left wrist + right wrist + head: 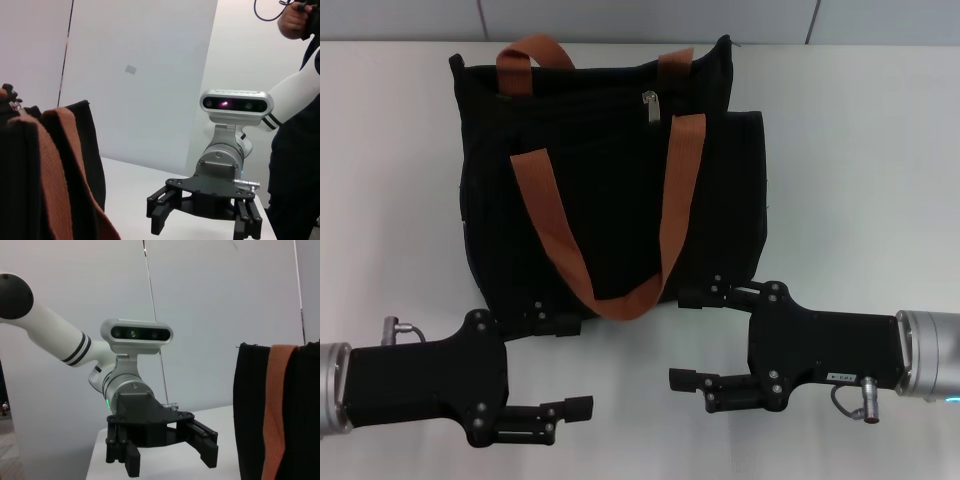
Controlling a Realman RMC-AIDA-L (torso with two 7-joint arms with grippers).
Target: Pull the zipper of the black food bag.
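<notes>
White desk (860,150) carries our black food bag (610,200), zipper (649,99) far; our left gripper (560,365) and right gripper (705,338) wait near, fingers open.

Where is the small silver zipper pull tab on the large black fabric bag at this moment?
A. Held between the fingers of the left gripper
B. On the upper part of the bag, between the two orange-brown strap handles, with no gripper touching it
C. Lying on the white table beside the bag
B: the small silver zipper pull tab sits on the upper part of the large black fabric bag, while the left gripper and right gripper stay at the bag's near edge.
</notes>
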